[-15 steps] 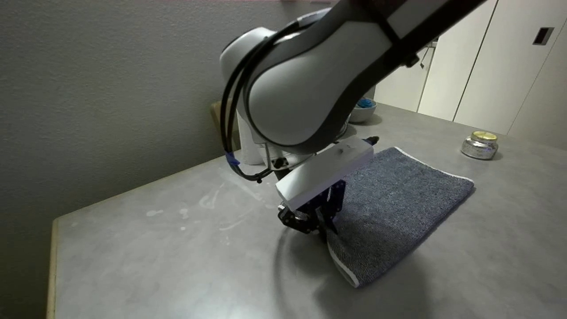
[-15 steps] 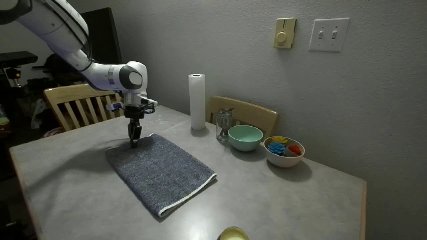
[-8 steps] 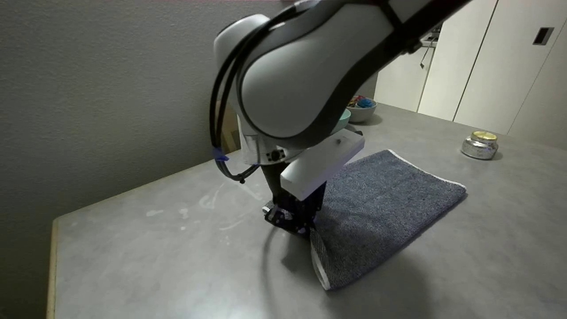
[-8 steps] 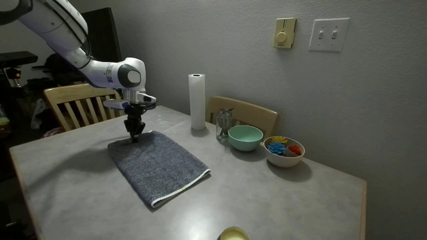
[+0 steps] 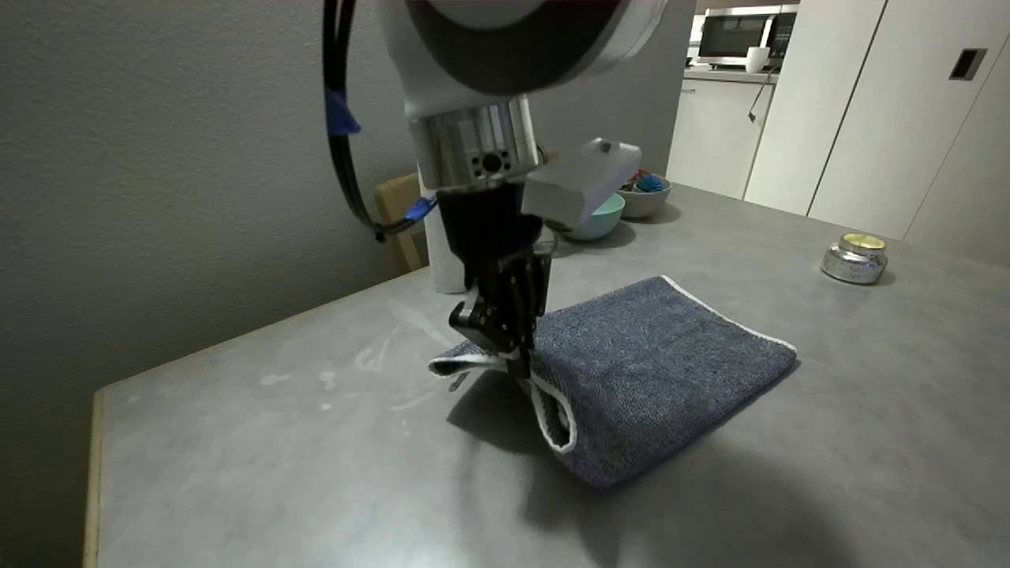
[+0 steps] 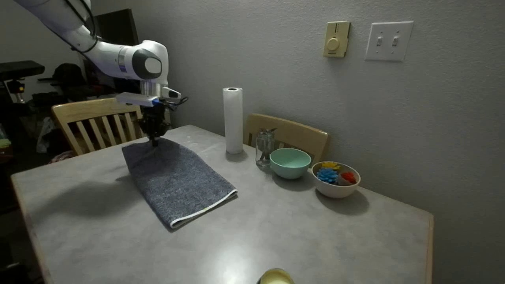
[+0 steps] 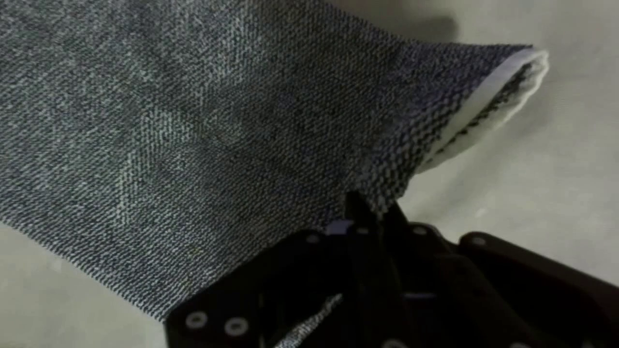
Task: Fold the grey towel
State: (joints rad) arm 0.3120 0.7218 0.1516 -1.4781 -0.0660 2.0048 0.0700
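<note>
The grey towel (image 5: 663, 371) lies doubled on the table, dark grey with pale edging; it also shows in an exterior view (image 6: 185, 185). My gripper (image 5: 521, 364) is shut on the middle of one short edge and holds that edge raised above the table. The edge layers hang open in loops on both sides of the fingers. In the wrist view, the gripper (image 7: 379, 208) comes in from the bottom and pinches the bunched towel (image 7: 217, 145). The cloth between the fingers is mostly hidden. The towel's far end rests flat, its pale edges together.
A paper towel roll (image 6: 233, 122), a glass jar (image 6: 264, 148), a green bowl (image 6: 290, 163) and a white bowl (image 6: 335, 189) with coloured items stand along the wall side. A silver jar (image 5: 855, 259) with a yellow top stands beyond the towel. Chairs (image 6: 98, 122) stand at the table's edges.
My gripper has risen with the pinched towel edge and lifted it off the table. The whole towel has slid along after it, toward the table end near the chair at left in an exterior view.
</note>
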